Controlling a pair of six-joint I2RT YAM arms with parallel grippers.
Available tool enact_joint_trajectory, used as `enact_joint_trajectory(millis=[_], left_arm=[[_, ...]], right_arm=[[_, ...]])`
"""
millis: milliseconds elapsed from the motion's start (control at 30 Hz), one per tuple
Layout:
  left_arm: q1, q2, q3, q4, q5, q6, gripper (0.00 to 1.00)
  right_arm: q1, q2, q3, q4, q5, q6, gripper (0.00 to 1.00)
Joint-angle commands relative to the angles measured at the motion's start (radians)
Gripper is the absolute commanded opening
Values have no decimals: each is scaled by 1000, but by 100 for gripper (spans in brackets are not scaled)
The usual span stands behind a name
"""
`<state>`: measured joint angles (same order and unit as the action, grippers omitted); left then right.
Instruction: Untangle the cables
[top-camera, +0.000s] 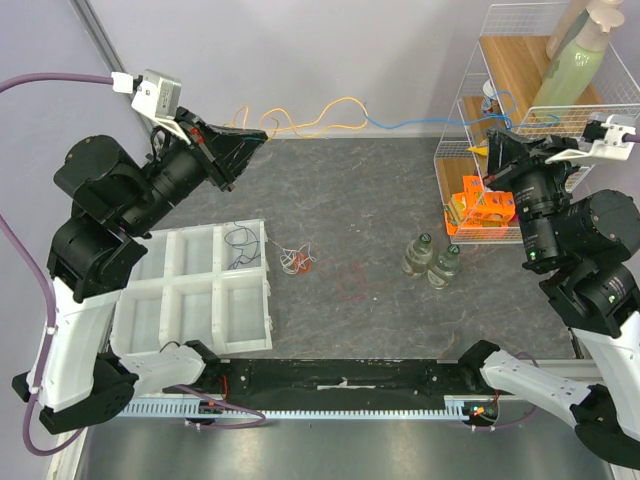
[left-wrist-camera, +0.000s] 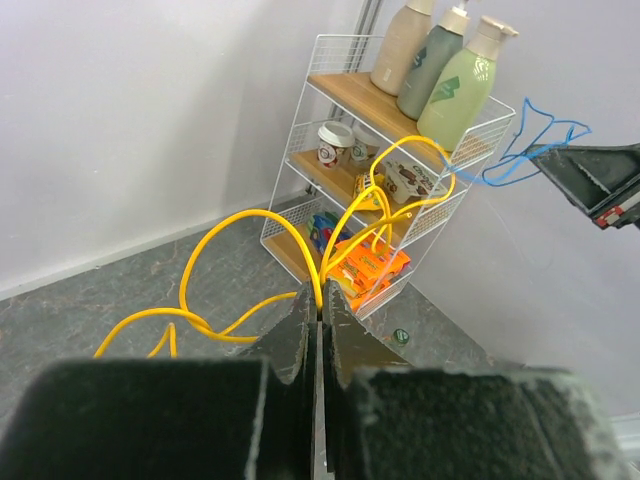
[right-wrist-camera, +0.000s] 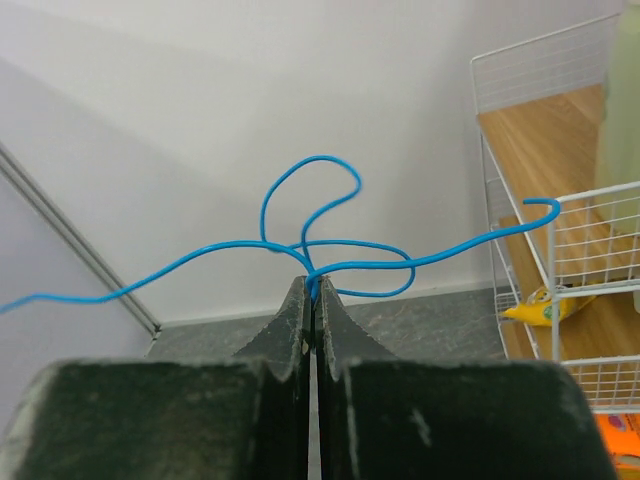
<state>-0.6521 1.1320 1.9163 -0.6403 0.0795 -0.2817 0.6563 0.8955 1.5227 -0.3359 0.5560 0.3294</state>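
Only the top view shows one white tray (top-camera: 190, 300) at nine o'clock, with dark wire loops (top-camera: 240, 243) in one compartment, one red-and-white tangle (top-camera: 297, 261) just beside it, and two bottles (top-camera: 431, 262) toward three. The left gripper (left-wrist-camera: 320, 292), fingers pinched shut on the yellow cable (left-wrist-camera: 248, 211), and the right gripper (right-wrist-camera: 312, 285), clamped on the blue cable (right-wrist-camera: 320, 157), hold these at twelve o'clock. How yellow joins blue is too thin to read
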Motion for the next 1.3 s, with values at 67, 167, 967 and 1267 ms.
enact_joint_trajectory(millis=[67, 167, 967, 1267], left_arm=[[-1, -3, -10, 30, -10, 32, 2], [-1, -14, -13, 13, -56, 42, 2], [-1, -86, -135, -214, -650, -98, 2], [-1, -75, -285, -792, -540, -572, 2]], right_arm=[[-3, 14, 57, -28, 59, -70, 0], [-3, 3, 79, -37, 94, -99, 0], [-3, -12, 151, -87, 177, -242, 0], [-3, 46, 128, -66, 142, -266, 0]])
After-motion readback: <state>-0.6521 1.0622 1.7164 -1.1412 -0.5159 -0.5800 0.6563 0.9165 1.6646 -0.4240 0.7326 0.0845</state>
